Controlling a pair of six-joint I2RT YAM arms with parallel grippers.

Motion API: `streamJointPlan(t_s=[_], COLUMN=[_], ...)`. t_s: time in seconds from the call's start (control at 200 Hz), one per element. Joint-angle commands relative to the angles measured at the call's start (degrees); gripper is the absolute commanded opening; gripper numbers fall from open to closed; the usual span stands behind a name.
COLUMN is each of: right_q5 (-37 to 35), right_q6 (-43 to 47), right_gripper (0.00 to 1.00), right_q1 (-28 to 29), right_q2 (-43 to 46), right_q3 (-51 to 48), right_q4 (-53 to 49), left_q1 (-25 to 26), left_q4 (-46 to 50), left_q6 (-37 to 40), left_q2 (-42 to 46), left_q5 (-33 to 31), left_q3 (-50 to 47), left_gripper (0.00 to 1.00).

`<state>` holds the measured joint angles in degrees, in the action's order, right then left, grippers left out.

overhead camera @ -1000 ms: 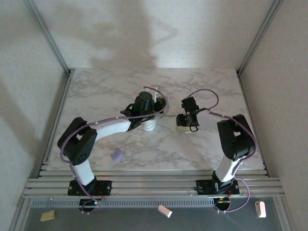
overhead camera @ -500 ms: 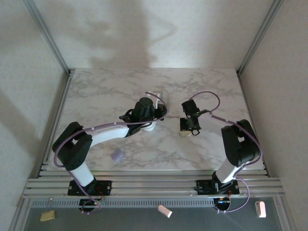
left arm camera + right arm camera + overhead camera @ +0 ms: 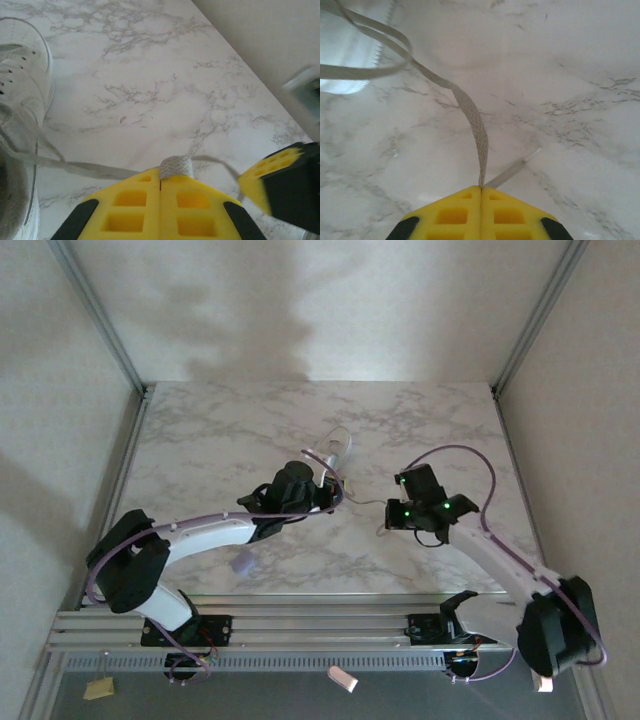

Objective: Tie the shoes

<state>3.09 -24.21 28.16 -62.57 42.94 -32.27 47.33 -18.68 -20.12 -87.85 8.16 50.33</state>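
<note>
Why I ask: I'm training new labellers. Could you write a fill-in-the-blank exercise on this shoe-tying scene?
The left gripper has its fingers ____ on a white lace.
The right gripper likewise pinches a ____ between its own.
The sneaker rests on a ____-patterned table.
Missing words: shut; lace; marble.

A white marble-patterned bench (image 3: pixel 200 430) sits between plain pale walls (image 3: pixel 320 300), with aluminium rails (image 3: pixel 320 625) along its near edge.
</note>
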Motion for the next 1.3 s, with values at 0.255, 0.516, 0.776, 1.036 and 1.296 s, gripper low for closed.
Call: streamJointPlan(t_s=[0.255, 0.516, 0.776, 1.036, 1.296], right_q5=[0.5, -0.1, 3.3, 3.6, 3.2], right_q6=[-4.2, -4.0, -3.7, -3.7, -3.9], right_gripper=[0.00, 0.00, 0.00, 0.00, 0.00], right_q1=[0.1, 0.1, 0.2, 0.2, 0.2], right_q2=[13.9, 16.2, 17.9, 15.3, 12.2], right_q3=[0.2, 1.4, 4.2, 9.7, 12.8], right_q4=[-7.8, -8.7, -7.7, -10.1, -10.0], left_q1=[2.1, 2.2, 2.2, 2.2, 2.2], left_q4=[0.1, 0.8, -4.7, -16.8, -23.1], left_q6=[-0.8, -2.5, -1.7, 2.1, 5.6], left_q2=[1.8, 3.9, 1.1, -4.8, -10.1], left_q5=[-0.2, -5.4, -10.2, -12.0, -18.2], left_q3=[-2.1, -4.2, -3.0, -3.6, -1.9], left_gripper=[0.00, 0.00, 0.00, 0.00, 0.00])
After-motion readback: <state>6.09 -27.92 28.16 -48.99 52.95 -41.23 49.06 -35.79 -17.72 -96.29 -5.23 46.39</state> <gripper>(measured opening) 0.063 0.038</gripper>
